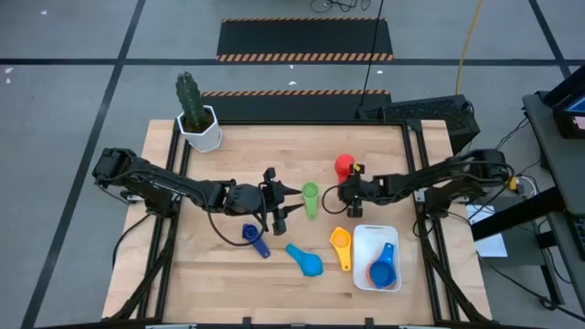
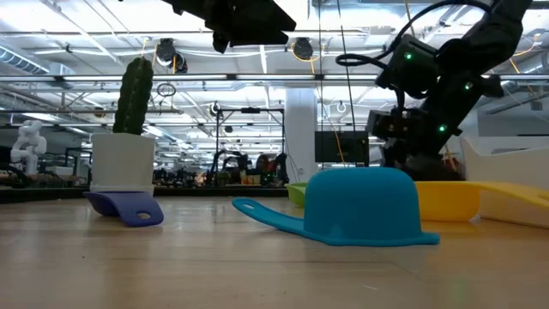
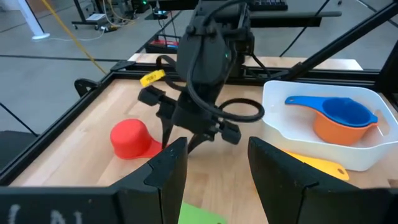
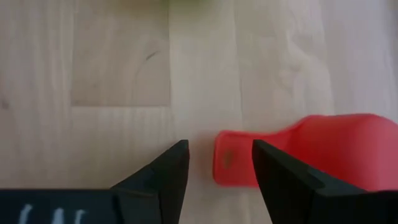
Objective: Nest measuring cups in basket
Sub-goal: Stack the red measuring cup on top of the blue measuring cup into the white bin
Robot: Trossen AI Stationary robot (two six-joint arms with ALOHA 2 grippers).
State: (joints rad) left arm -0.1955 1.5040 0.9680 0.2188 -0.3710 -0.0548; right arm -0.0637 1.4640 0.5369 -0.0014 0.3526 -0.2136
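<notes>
Right gripper (image 1: 346, 189) sits low over the table (image 1: 238, 274) just beside the red cup (image 1: 344, 165), fingers parted with the red handle (image 4: 233, 158) between them, not clamped. Left gripper (image 1: 285, 203) hangs mid-table, fingers apart, holding nothing, aimed at the green cup (image 1: 310, 195).

Cups:
- Red: upside down, far side, right of centre.
- Green: between the two grippers, handle toward the near side.
- Dark blue (image 1: 250, 235): near-left of centre, just near of the left gripper.
- Light blue (image 1: 308, 263): dome up, near centre. In the low view it fills the middle and blocks most of what's behind it.
- Yellow (image 1: 340, 241): just left of the basket, handle pointing near.
- Orange (image 1: 380, 273) sits in the basket (image 1: 362, 239) at near right, with a blue cup (image 1: 386, 251) nested in it, blue handle pointing far.

Other stuff: cactus (image 1: 187, 98) in a white pot (image 1: 202, 132) at the far-left corner, well apart from the cups.

Surface is light wood planking in a black frame. Floor around is grey with dark tape lines; a black mat (image 1: 304, 39) with orange hazard stripes lies beyond the far edge. Low view shows an open lab hall with ceiling lights behind.
</notes>
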